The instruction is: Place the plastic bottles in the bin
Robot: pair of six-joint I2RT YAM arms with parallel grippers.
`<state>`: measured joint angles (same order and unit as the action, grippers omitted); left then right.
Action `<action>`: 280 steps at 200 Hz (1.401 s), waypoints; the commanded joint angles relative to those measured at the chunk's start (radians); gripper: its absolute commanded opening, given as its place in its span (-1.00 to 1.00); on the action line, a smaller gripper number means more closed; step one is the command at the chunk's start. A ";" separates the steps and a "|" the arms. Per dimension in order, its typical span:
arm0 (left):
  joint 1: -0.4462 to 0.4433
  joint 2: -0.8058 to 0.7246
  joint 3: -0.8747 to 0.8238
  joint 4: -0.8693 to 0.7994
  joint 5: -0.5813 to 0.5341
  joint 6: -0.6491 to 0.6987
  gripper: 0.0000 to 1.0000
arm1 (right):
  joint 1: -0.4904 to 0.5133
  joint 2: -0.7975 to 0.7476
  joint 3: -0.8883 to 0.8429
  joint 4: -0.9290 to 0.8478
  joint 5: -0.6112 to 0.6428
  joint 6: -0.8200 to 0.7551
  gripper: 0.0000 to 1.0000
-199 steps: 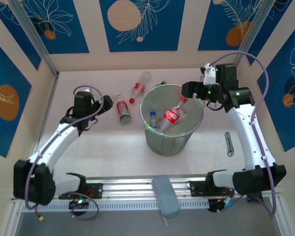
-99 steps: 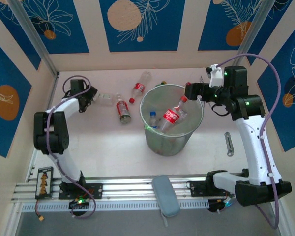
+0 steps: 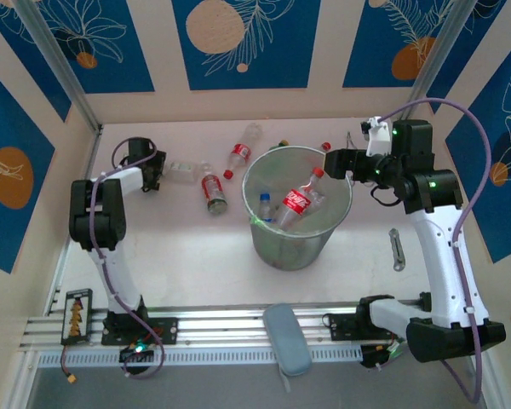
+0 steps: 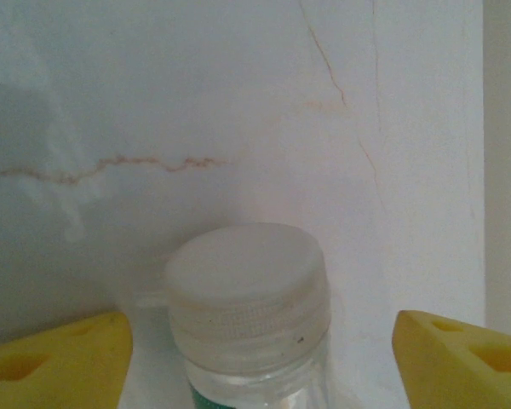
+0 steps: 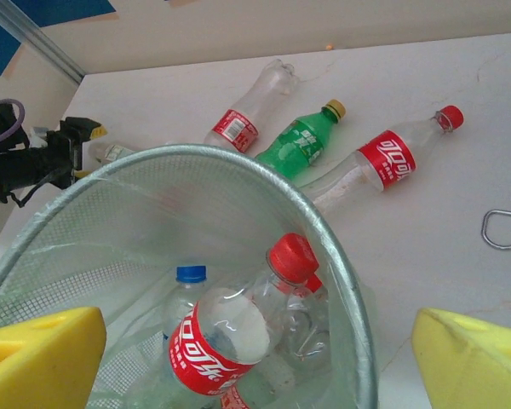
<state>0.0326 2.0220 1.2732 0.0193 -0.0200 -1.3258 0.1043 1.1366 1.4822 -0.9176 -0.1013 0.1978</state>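
Note:
My left gripper is at the back left, open around the neck of a clear white-capped bottle lying on the table. In the left wrist view the cap sits between the yellow fingertips with a gap on each side. The bin stands mid-table and holds a red-labelled bottle and a blue-capped one. My right gripper hovers open over the bin's far right rim, empty. Loose bottles on the table: a red-labelled one, another, a green one and a red-capped one.
A metal hook lies on the table right of the bin, under the right arm. A grey oblong pad rests on the front rail. Walls close the table at the back and on both sides.
The left arm has swung out to the back-left corner and set its jaws around the white-capped bottle, and the jaws have narrowed. The right gripper has drifted slightly right near the bin's rim.

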 commanded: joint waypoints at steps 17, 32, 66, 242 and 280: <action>-0.003 0.021 -0.042 0.036 -0.014 -0.066 0.35 | -0.007 0.001 -0.012 -0.002 0.003 -0.014 0.86; -0.004 0.030 -0.053 0.055 -0.008 -0.090 0.27 | -0.006 0.003 -0.011 0.000 0.003 -0.011 0.86; -0.004 0.010 -0.082 0.062 -0.032 -0.091 0.10 | -0.007 -0.002 -0.013 -0.009 0.009 -0.011 0.85; -0.003 -0.360 -0.144 0.123 0.223 0.180 -0.14 | 0.100 0.089 0.169 -0.003 -0.033 0.026 0.84; -0.006 -0.484 -0.117 0.025 0.343 0.328 -0.20 | 0.242 0.202 0.296 -0.004 -0.007 0.004 0.84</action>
<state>0.0307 1.6184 1.1198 0.1310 0.1989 -1.1400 0.2703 1.2766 1.6958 -0.9287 -0.1074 0.2138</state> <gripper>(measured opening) 0.422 0.922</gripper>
